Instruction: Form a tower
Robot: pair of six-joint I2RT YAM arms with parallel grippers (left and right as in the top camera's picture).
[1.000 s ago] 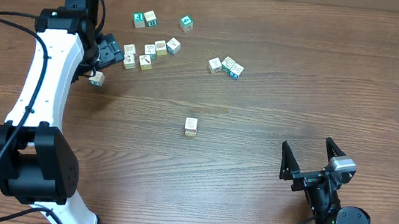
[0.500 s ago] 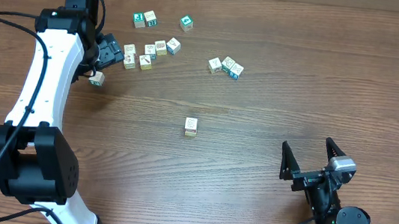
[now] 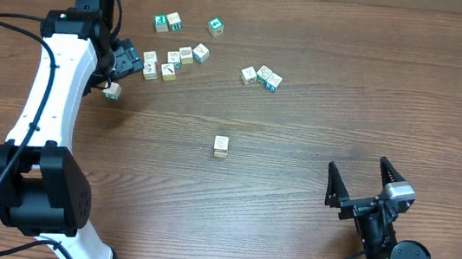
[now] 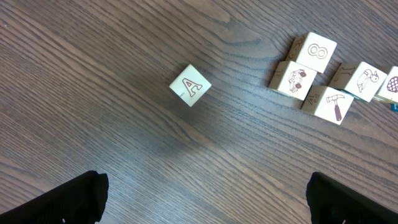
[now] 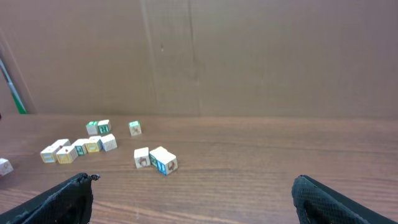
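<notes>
No tower shows; small cream cubes lie scattered on the wooden table. One cube [image 3: 221, 146] stands alone mid-table, and from above I cannot tell whether it is more than one high. My left gripper [image 3: 127, 61] [image 4: 208, 199] hovers open at the back left. A cube marked A [image 4: 190, 85] [image 3: 113, 90] lies ahead of its fingertips, and a cluster of cubes [image 4: 314, 53] [image 3: 169, 63] sits to one side. My right gripper [image 3: 358, 172] [image 5: 193, 199] is open and empty near the front right, far from every cube.
Three cubes [image 3: 262, 76] [image 5: 161, 160] sit together at the back centre-right. More cubes [image 3: 167, 22] lie near the far edge. A brown cardboard wall [image 5: 249, 56] rises behind the table. The white left arm [image 3: 49, 83] spans the left side, with a black cable [image 3: 16, 22] beside it.
The right gripper has shifted very slightly. The left arm and the cubes have not moved.
</notes>
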